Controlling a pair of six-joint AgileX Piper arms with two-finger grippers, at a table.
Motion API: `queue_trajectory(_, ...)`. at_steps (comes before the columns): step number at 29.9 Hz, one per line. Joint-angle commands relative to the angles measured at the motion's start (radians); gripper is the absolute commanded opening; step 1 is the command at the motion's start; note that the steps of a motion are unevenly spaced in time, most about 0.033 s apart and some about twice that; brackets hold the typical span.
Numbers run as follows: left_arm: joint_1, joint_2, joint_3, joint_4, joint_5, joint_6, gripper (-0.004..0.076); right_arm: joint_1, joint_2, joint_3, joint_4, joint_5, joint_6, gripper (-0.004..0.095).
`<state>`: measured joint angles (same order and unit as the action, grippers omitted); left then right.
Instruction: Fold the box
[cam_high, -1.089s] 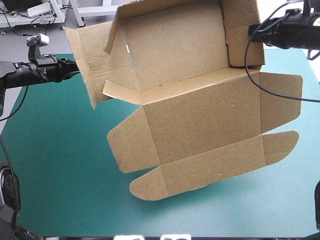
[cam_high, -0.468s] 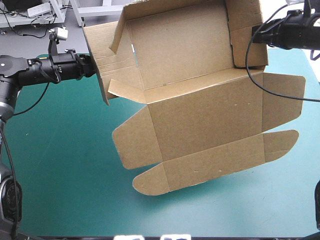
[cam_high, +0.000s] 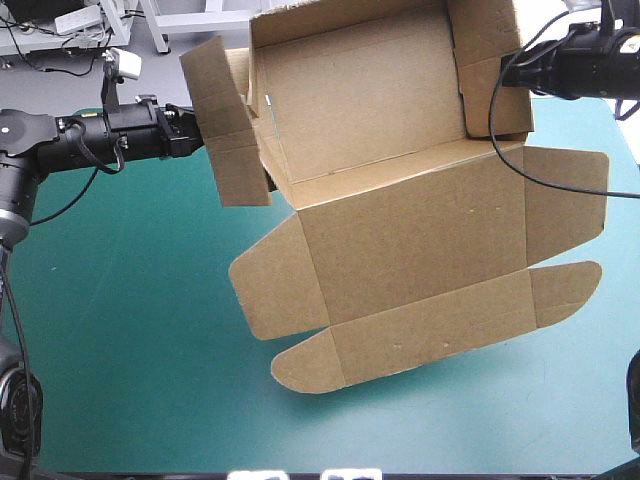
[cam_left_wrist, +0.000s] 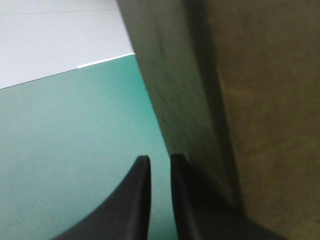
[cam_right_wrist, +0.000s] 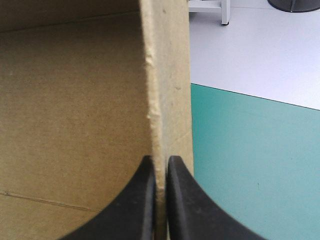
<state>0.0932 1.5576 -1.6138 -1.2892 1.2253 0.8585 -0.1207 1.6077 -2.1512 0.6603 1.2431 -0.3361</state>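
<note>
While the brown box hangs over the middle and far part of the worktop, it is held up between the two arms, and its inner side faces the high view.

Item: box. A cut sheet of brown board, partly formed. Far section: a base panel with walls standing along its far edge and both sides. Near section: a broad flat panel with a wing at each side, ending in a narrow strip with rounded ends, and sloping down toward the near edge of the worktop. Whether the lowest strip touches the teal-green cover cannot be told.

Item: right gripper. It comes in from the right at the box's right-hand wall. In the right wrist view the fingers are clenched on the wall's cut edge, with the board standing upright between them.

Item: left gripper. It comes in from the left at the outer face of the box's left-hand flap, which is turned edge-on toward the box. In the left wrist view the fingers are drawn almost together. The thin slit between them shows only the teal-green cover, with no board in it. The board runs alongside one finger's outer flank.
</note>
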Motion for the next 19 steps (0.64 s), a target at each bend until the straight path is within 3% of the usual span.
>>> queue_trajectory(1,-0.026,-0.045,-0.028,-0.090,0.055,0.005,0.0209,-0.003,-0.032,-0.029,0.047,0.006,0.001,-0.0021)
queue_trajectory(5,-0.061,-0.045,-0.028,-0.090,0.055,0.005,0.0274,-0.003,-0.032,-0.029,0.042,0.006,0.001,-0.0021)
queue_trajectory(19,-0.100,-0.045,-0.028,-0.111,0.057,0.005,0.0289,-0.003,-0.030,-0.029,0.014,0.006,0.001,-0.0021)
